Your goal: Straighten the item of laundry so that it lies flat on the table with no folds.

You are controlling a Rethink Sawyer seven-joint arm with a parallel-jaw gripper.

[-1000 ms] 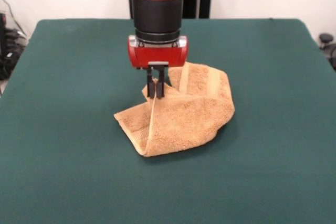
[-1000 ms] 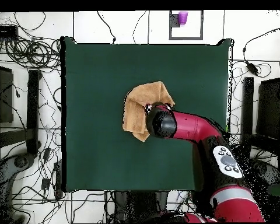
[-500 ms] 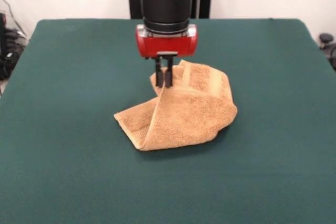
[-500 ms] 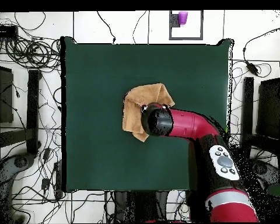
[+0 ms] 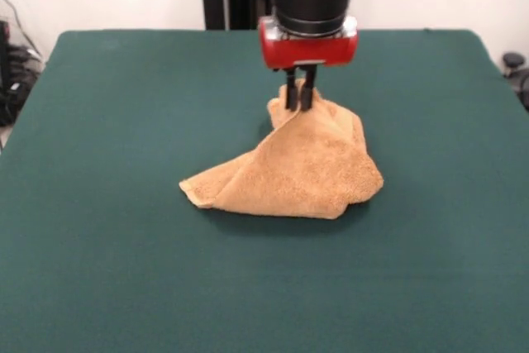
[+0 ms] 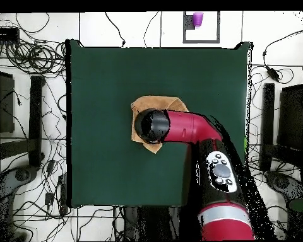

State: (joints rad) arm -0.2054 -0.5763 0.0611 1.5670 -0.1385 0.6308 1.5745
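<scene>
Surface (image 5: pixel 107 105): dark green, wide
Towel (image 5: pixel 306 171): mid-surface, folded over, one edge lifted into a peak
Claw (image 5: pixel 299 98): fingers pinched on the towel's raised edge; arm (image 6: pixel 192 126) overhead

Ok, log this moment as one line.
end effector: shut on towel | orange-tan terry hand towel: one edge lifted, folded, not flat | dark green table: towel near centre

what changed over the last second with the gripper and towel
In the front view the gripper, shut on a towel edge throughout, rose and travelled right and toward the table's far side, drawing that edge along. The towel's raised fold got pulled over, hiding the banded upper layer, so it now forms a tented slope. Its near-left corner stayed where it was on the table.
</scene>
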